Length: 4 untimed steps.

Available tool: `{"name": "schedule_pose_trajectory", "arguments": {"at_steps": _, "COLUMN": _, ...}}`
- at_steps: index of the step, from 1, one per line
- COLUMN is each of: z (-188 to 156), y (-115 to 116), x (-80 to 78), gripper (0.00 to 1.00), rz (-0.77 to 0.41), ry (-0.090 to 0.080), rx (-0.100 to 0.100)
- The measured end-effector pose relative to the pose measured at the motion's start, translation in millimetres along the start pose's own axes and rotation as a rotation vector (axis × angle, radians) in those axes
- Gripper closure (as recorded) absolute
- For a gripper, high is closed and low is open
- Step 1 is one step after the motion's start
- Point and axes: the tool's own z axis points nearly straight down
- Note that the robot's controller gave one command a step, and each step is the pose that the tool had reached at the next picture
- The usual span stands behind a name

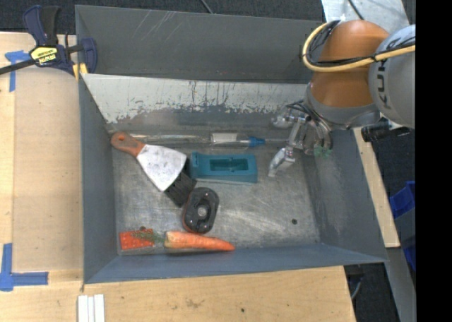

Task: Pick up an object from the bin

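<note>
— Closest to the front wall, what have you got?

— An orange carrot [200, 243], lying lengthwise along that wall, with a small red piece [134, 240] at its left end. Just behind it sits a black oval thing [200, 210].

— And further in?

— A scraper [161, 165] with an orange handle and a whitish blade, slanting across the left half of the bin [212, 52]. Right of it lies a teal block [224, 167], and behind that a clear pen-like tube [226, 140] along the back wall.

— Where is your gripper?

— My gripper [281, 140] hangs at the right side over bare floor, just beside the teal block's right end and near the tube's blue tip. Its two fingers are spread apart, with nothing between them.
</note>
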Motion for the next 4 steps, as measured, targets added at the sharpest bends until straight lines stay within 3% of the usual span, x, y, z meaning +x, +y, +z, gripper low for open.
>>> {"name": "schedule_pose_trajectory", "arguments": {"at_steps": 1, "z": 8.0, "y": 20.4, "x": -4.3, "gripper": 0.00, "rz": -0.242, "ry": -0.005, "rx": 0.001}}
{"name": "schedule_pose_trajectory", "arguments": {"at_steps": 2, "z": 11.5, "y": 23.9, "x": 6.9, "gripper": 0.00, "rz": -0.450, "ry": -0.002, "rx": 0.000}}
{"name": "schedule_pose_trajectory", "arguments": {"at_steps": 3, "z": 20.8, "y": 56.9, "x": 9.8, "gripper": 0.00, "rz": -0.602, "ry": -0.005, "rx": 0.002}}
{"name": "schedule_pose_trajectory", "arguments": {"at_steps": 4, "z": 67.2, "y": 52.6, "x": 2.8, "gripper": 1.00, "rz": -0.801, "ry": 0.013, "rx": -0.015}}
